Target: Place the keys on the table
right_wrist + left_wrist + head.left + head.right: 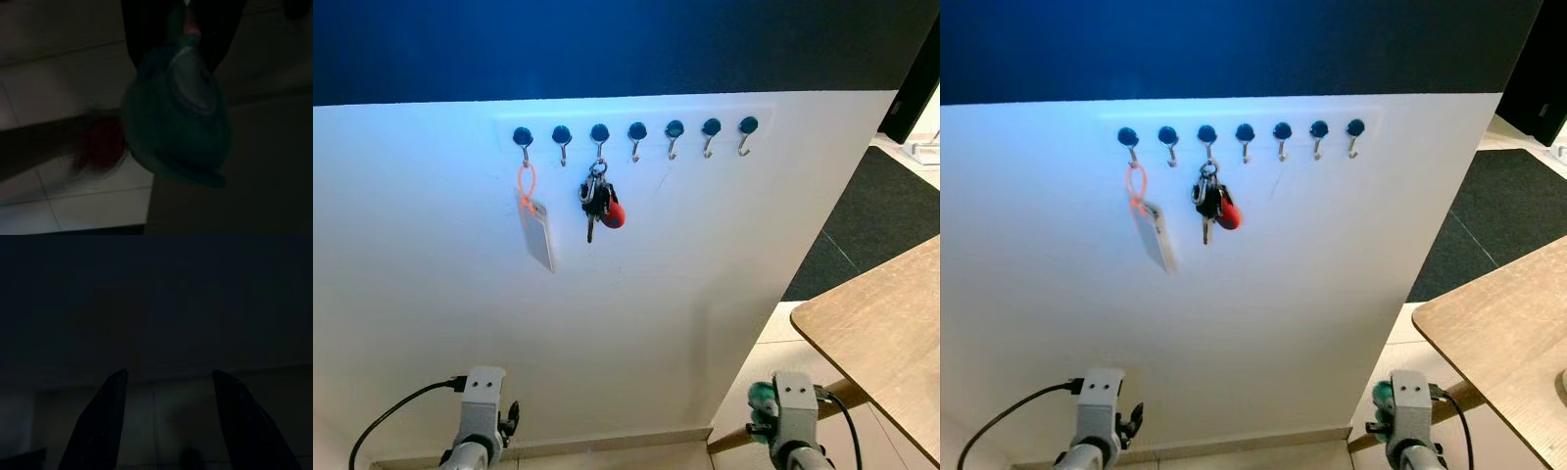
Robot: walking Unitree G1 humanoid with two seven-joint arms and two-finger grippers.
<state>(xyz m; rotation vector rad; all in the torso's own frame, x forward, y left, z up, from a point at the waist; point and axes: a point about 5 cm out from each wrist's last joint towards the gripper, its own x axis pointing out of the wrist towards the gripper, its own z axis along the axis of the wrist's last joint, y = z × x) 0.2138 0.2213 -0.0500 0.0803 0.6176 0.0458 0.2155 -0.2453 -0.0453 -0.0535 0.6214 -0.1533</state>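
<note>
Keys (600,206): on third hook of rack (636,130), untouched.
Table (886,328): right of rack, awaiting keys.
Left tool (168,421): low, fingers apart, empty.
Right tool (183,29): low, clasping teal object (178,117).

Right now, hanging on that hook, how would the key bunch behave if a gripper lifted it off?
The key bunch would likely dangle loosely and swing, since several pieces hang from one ring. The metal probably makes it heavy for its size. Its ring may snag on the hook.

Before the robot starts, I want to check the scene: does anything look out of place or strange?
One thing: the right gripper is shut on a teal object, though the keys hang on their hook and the table waits at right. Otherwise nothing stands out.
</note>
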